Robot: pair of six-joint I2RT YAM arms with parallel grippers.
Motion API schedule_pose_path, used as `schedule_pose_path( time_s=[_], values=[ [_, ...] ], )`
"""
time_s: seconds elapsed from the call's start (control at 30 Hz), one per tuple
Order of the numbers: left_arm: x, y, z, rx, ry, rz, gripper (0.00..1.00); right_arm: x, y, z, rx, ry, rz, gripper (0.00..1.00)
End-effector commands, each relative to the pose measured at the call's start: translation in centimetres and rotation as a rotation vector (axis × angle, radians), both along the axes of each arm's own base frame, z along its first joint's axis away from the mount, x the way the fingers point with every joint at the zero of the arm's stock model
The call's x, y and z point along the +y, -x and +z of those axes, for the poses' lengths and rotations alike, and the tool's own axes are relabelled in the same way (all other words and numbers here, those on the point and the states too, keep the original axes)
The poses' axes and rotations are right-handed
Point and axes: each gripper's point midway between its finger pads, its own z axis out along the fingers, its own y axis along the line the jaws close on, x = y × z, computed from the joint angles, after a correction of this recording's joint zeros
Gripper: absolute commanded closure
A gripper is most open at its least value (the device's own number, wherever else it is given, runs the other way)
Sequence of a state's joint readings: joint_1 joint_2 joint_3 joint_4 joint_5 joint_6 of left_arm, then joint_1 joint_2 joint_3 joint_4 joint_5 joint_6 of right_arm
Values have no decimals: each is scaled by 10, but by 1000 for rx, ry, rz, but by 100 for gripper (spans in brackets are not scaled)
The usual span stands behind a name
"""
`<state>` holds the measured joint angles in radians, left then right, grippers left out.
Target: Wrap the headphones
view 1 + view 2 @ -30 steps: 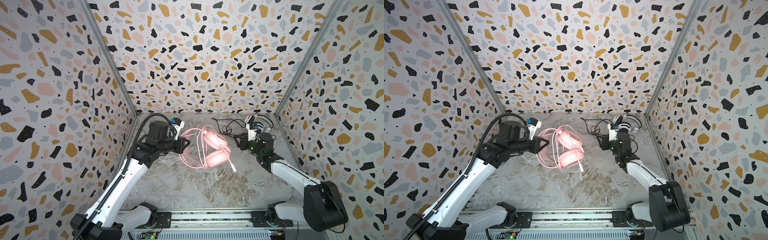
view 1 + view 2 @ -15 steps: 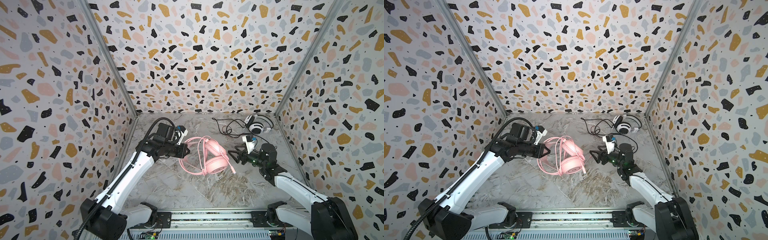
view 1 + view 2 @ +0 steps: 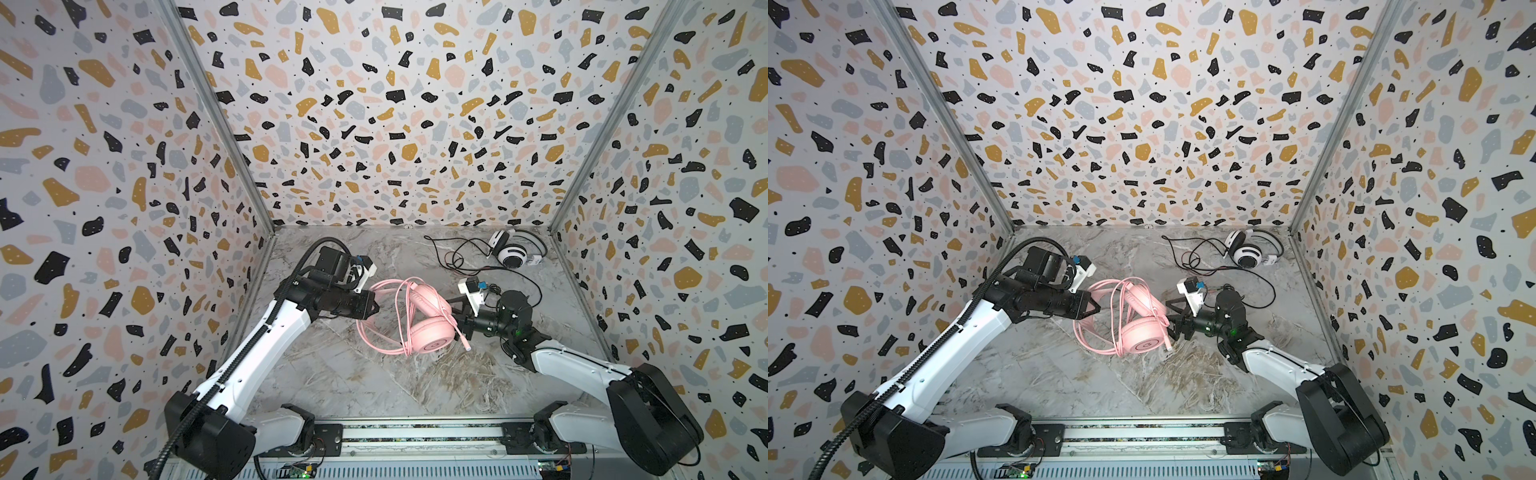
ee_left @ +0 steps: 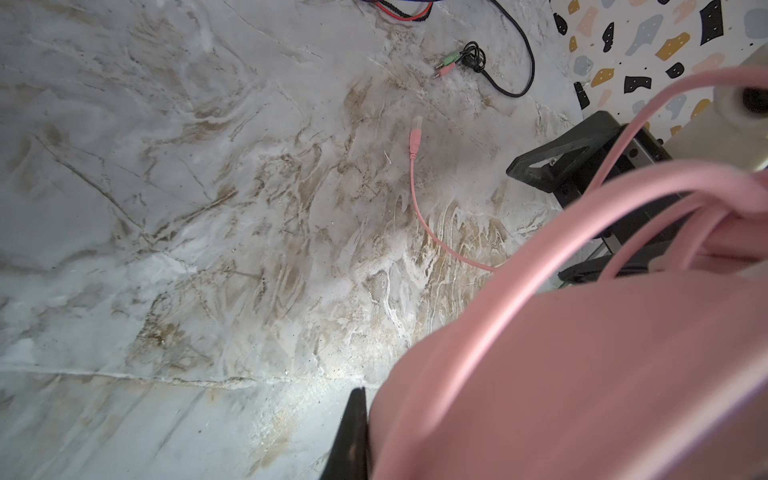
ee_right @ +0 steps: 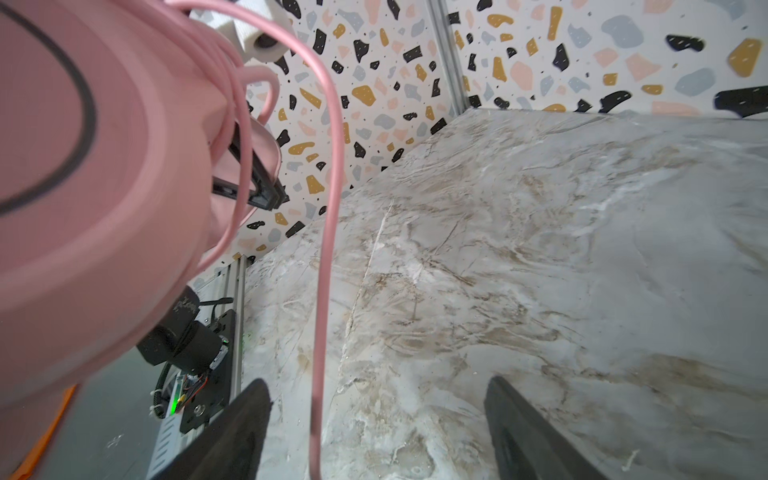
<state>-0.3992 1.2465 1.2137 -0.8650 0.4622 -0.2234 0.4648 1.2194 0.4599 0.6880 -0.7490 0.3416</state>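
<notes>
The pink headphones [image 3: 430,332] [image 3: 1142,338] hang above mid-floor with their pink cord [image 3: 376,328] looped round them. My left gripper [image 3: 373,309] [image 3: 1097,309] is shut on them from the left. In the left wrist view, one black finger [image 4: 353,432] presses against the pink headphones [image 4: 582,374]. My right gripper [image 3: 458,320] [image 3: 1173,320] stands open just right of the lower ear cup. A strand of pink cord [image 5: 320,353] hangs between the fingers of the right gripper [image 5: 378,419], untouched. The white-and-black headphones [image 3: 513,254] [image 3: 1248,253] lie at the back right.
Thin black cords [image 3: 457,257] trail across the floor from the white-and-black headset towards my right arm. Their green and pink plugs [image 4: 446,66] lie loose, and the pink cord's plug [image 4: 415,137] rests on the marble. Patterned walls close three sides; a rail [image 3: 415,432] runs along the front.
My left gripper has brought the pink headphones down and towards the front. My right gripper has moved left up to the ear cup and opened wider.
</notes>
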Motion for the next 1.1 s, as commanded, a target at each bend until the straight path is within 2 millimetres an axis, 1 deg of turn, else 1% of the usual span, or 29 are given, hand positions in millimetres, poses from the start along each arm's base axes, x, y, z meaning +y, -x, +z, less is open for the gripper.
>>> schedule_pose_path(
  time_s=[0.0,0.1,0.17,0.23,0.33,0.4,0.5,0.53,0.57,0.63,0.7,0.73,0.77,0.8,0.87,1.0,1.07],
  values=[
    [-9,-4,35,-82,80,-17,100,-18,-10,13,-23,-4,-102,18],
    [-9,-5,32,-67,79,-11,100,-16,-6,21,-51,19,-89,18],
    [-10,-5,33,-66,86,-14,100,-7,0,29,-68,7,-45,18],
    [-11,-6,32,-66,90,-18,100,5,1,30,-66,12,-3,19],
    [-10,-4,33,-63,89,-14,100,25,1,26,-52,20,54,19],
    [-11,-3,35,-61,100,-18,100,35,-4,23,-47,25,51,22],
    [-10,-1,37,-65,100,-19,100,43,-17,20,-40,26,37,30],
    [-10,0,37,-63,99,-18,100,44,-22,21,-40,24,23,37],
    [-10,1,36,-61,100,-18,100,46,-27,23,-40,21,15,47],
    [-9,4,35,-59,102,-18,100,49,-37,27,-48,27,0,71],
    [-7,6,30,-51,91,-19,100,48,-47,32,-63,33,-37,90],
    [-7,7,27,-46,84,-19,100,46,-53,37,-71,31,-55,96],
    [-6,8,25,-40,84,-20,100,44,-60,38,-70,32,-69,100],
    [-7,11,22,-31,88,-25,100,43,-68,43,-69,28,-79,100],
    [-9,15,20,-23,107,-36,100,42,-88,46,-50,40,-88,100],
    [-15,21,10,-10,87,-59,100,48,-122,49,-36,63,-104,100],
    [-20,26,9,-5,90,-74,100,51,-141,49,-30,72,-123,100]
  ],
)
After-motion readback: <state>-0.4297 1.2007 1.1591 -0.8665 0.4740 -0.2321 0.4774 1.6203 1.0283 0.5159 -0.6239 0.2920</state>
